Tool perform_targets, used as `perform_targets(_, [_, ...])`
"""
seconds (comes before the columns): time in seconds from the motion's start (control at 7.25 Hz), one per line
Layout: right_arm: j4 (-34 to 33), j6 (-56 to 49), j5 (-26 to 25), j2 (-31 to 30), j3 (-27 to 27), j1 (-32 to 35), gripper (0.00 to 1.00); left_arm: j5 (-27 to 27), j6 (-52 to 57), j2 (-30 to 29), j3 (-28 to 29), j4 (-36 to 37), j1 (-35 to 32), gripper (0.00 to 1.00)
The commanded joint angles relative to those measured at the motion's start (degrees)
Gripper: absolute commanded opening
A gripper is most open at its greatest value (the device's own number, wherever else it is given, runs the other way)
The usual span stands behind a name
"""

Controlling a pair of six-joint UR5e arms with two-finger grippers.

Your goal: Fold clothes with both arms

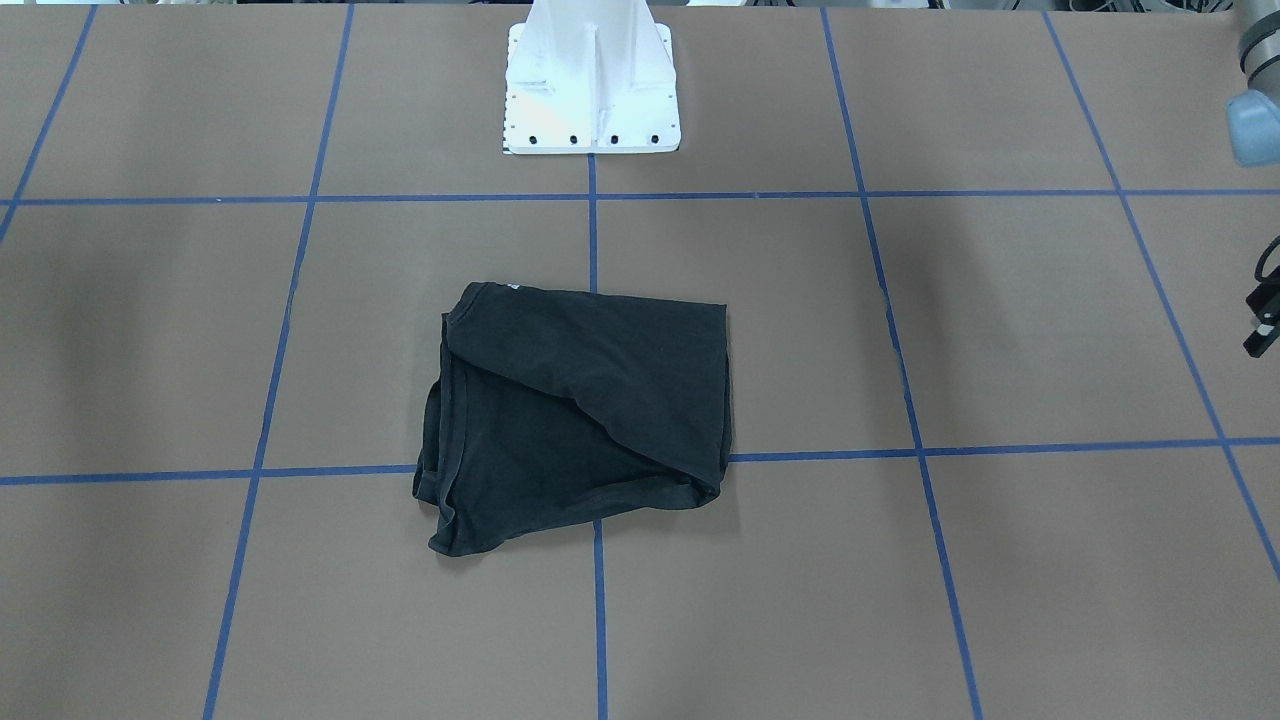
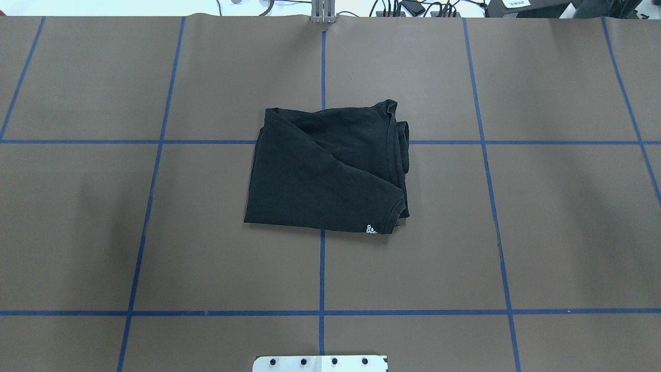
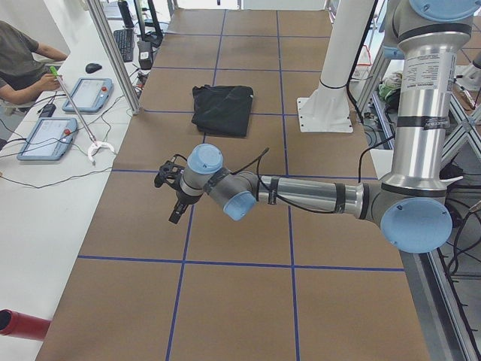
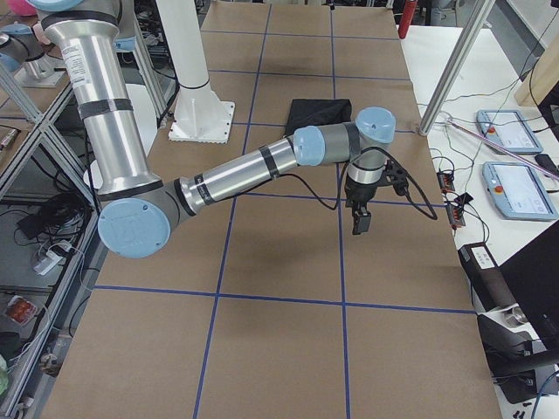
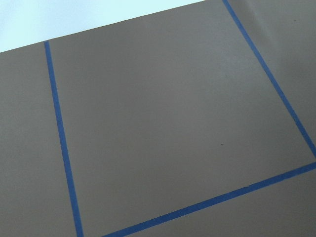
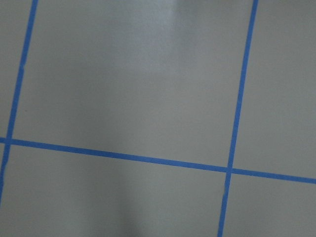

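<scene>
The black T-shirt (image 1: 590,400) lies folded into a rough rectangle at the table's middle, plain side up, with a small white mark at one corner (image 2: 371,229). It also shows in the overhead view (image 2: 325,170) and both side views (image 3: 222,109) (image 4: 319,113). My left gripper (image 3: 174,197) hangs above bare table far to the shirt's side; a sliver of it shows at the front view's right edge (image 1: 1262,320). My right gripper (image 4: 360,223) hangs above bare table on the other side. Neither touches the shirt. I cannot tell whether either is open or shut. Both wrist views show only paper and tape.
The table is covered in brown paper with a blue tape grid (image 2: 323,268). The white pedestal base (image 1: 592,90) stands behind the shirt. An operator (image 3: 19,60) sits at a side desk with control tablets (image 3: 86,94).
</scene>
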Motion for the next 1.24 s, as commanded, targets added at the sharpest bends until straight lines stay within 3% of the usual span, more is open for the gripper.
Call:
perform_targets(0.0, [0.1,-1.6,0.5,-5.0,0.0,2.6,1.0,0.4,13.3,0.0,0.1,11.2,-1.7,1.0])
perform_targets(0.41, [0.2,-8.3,6.7,-11.8,0.4,5.8,1.0,-0.1,25.0,0.1,-0.3,20.8,-5.7,1.0])
perform_targets(0.55, [2.3,-10.4,7.9,-14.2,0.2,6.3,1.0,-0.1,29.1,0.0,-0.5,27.1,-7.5,1.0])
perform_targets(0.69, [5.8,-11.3,8.1,-17.2,0.2,6.6,1.0,-0.2,30.9,-0.1,-0.7,30.9,-8.2,1.0])
perform_targets(0.96, [7.0,-11.3,9.8,-19.3,0.2,6.7,1.0,-0.3,30.9,0.2,-0.1,35.1,-8.3,1.0])
perform_targets(1.1, [7.0,-11.3,10.2,-19.9,0.3,6.7,1.0,-4.6,30.9,0.3,-0.2,38.4,-8.3,1.0])
